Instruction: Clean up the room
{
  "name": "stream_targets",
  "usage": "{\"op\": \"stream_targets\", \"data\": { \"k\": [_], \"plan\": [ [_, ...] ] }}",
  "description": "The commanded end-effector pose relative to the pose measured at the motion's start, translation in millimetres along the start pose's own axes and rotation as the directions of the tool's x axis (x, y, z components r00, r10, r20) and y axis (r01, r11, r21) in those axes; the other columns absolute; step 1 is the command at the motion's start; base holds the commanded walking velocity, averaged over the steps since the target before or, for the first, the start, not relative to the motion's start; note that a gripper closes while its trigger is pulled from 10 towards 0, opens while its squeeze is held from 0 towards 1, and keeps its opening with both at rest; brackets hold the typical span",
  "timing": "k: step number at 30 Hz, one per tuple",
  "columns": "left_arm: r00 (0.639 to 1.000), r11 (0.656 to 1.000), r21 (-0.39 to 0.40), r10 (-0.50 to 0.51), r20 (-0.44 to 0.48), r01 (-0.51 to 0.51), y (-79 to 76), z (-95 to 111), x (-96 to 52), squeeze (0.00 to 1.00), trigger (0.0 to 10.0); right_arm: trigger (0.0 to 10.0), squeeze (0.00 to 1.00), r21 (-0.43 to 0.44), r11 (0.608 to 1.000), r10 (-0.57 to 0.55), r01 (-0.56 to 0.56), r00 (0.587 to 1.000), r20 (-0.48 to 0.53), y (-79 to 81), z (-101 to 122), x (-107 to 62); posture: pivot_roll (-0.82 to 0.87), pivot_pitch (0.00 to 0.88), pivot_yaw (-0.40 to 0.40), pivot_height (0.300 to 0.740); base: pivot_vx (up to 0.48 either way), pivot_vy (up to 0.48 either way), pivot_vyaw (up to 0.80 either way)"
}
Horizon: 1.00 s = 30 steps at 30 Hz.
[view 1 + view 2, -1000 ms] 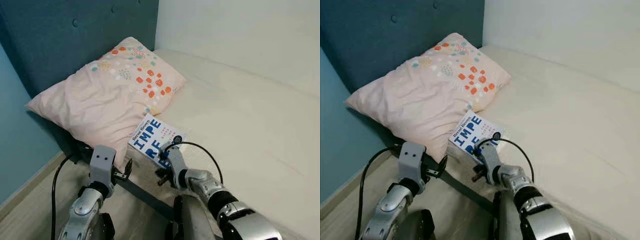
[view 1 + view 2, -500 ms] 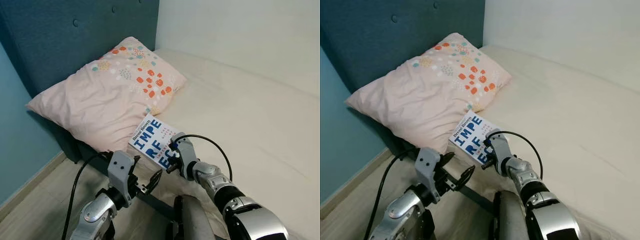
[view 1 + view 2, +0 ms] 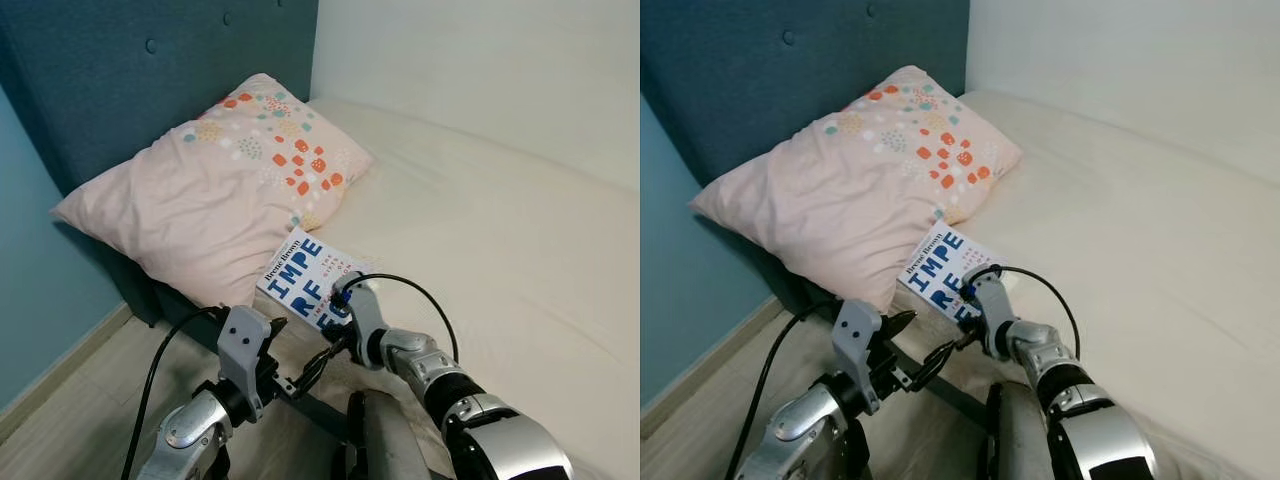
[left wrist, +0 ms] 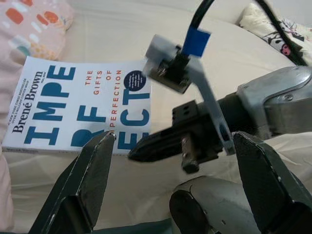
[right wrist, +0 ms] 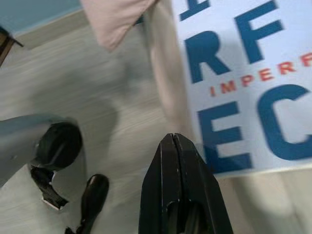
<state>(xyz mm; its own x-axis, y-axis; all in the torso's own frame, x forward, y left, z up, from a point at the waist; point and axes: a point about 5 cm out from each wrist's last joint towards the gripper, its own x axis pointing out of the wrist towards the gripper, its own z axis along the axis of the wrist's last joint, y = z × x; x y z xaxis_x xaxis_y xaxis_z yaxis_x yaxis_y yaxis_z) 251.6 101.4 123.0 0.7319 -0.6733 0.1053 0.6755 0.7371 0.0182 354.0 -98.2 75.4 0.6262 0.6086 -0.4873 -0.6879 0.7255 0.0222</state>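
Two grippers are down at the near edge of the bed, and the book is the thing to watch. The book, white with big blue letters and a small black disc on its cover, lies flat on the cream sheet right at the bed's near edge, one corner tucked just beside the lower corner of the pillow. That pillow, pale pink with orange, teal and white dots, leans against the teal headboard on the far side of the book.

The right gripper sits at the book's near edge, its wrist camera and black cable arching just above the cover. Its two black fingers are pressed flat together with no gap, the tips at the bed's edge just beside the book's border and gripping nothing; the wooden floor shows below it.

The left gripper hangs a little nearer than the book, off the bed's edge and over the floor, pointing toward the right gripper. In its wrist view its fingers are spread wide, one on either side, with the right gripper's closed tips framed between them and the book beyond. Nothing is held there.

A teal wall runs down beside the headboard.
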Motion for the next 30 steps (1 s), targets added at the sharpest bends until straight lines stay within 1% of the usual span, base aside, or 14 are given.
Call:
{"op": "stream_targets", "data": {
  "k": [1,5,10,11,13,15,17,20,22,26,30],
  "plan": [
    [0.999,0.999,-0.016,-0.039,-0.02,0.038,-5.7,-2,-3.7,0.0,10.0,10.0,0.0,0.019,1.0,-0.002,0.003,0.998,-0.058,2.9,-16,0.0,0.07,0.263,-0.107,0.552,0.0,0.0,0.0],
    [0.998,0.999,-0.013,-0.052,-0.021,0.052,-8.0,-1,-4.6,0.0,10.0,10.0,0.0,0.021,0.999,-0.027,0.028,0.998,-0.063,3.4,-16,1.2,0.07,0.273,-0.11,0.552,0.0,0.0,0.0],
    [0.998,0.999,-0.009,-0.054,-0.026,0.053,-9.3,0,-7.1,0.0,10.0,10.0,0.0,-0.006,0.995,-0.095,0.095,0.993,-0.067,0.4,-13,2.1,0.08,0.282,-0.113,0.552,0.0,0.0,0.0],
    [0.998,0.999,-0.009,-0.054,-0.026,0.053,-9.3,0,-7.1,0.0,10.0,10.0,0.0,-0.006,0.995,-0.095,0.095,0.993,-0.067,0.4,-13,2.1,0.08,0.282,-0.113,0.552,0.0,0.0,0.0],
    [0.998,0.999,-0.007,-0.05,-0.03,0.05,-9.1,0,-8.2,0.0,10.0,10.0,0.0,-0.027,0.991,-0.135,0.133,0.988,-0.071,-3.2,-12,1.0,0.08,0.285,-0.114,0.552,0.0,0.0,0.0],
    [0.998,0.999,-0.007,-0.05,-0.03,0.05,-9.1,0,-8.2,0.0,10.0,10.0,0.0,-0.027,0.991,-0.135,0.133,0.988,-0.071,-3.2,-12,1.0,0.08,0.285,-0.114,0.552,0.0,0.0,0.0],
    [0.998,0.999,-0.005,-0.048,-0.034,0.048,-8.3,0,-9.1,0.0,10.0,10.0,0.0,-0.031,0.986,-0.165,0.164,0.984,-0.066,-7.0,-11,-0.5,0.08,0.285,-0.114,0.552,0.0,0.0,0.0],
    [0.998,0.999,-0.005,-0.047,-0.035,0.047,-7.9,0,-9.2,0.0,10.0,10.0,0.0,-0.033,0.983,-0.183,0.181,0.981,-0.061,-9.4,-10,-1.7,0.08,0.286,-0.115,0.552,0.0,0.0,0.0],
    [0.998,0.999,-0.005,-0.046,-0.035,0.046,-7.2,0,-9.1,0.0,10.0,10.0,0.0,-0.033,0.974,-0.227,0.225,0.973,-0.048,-15.8,-8,-5.0,0.08,0.286,-0.113,0.552,0.0,0.0,0.0],
    [0.998,0.999,-0.005,-0.046,-0.036,0.046,-6.8,1,-8.7,0.0,10.0,10.0,0.0,-0.026,0.967,-0.254,0.253,0.967,-0.035,-21.0,-5,-7.6,0.08,0.282,-0.111,0.552,0.0,0.0,0.0],
    [0.998,0.999,-0.003,-0.047,-0.037,0.047,-6.5,1,-8.3,0.0,10.0,10.0,0.0,-0.026,0.966,-0.259,0.258,0.966,-0.03,-22.3,-3,-8.3,0.08,0.282,-0.11,0.552,0.0,0.0,0.0]
  ]
}}
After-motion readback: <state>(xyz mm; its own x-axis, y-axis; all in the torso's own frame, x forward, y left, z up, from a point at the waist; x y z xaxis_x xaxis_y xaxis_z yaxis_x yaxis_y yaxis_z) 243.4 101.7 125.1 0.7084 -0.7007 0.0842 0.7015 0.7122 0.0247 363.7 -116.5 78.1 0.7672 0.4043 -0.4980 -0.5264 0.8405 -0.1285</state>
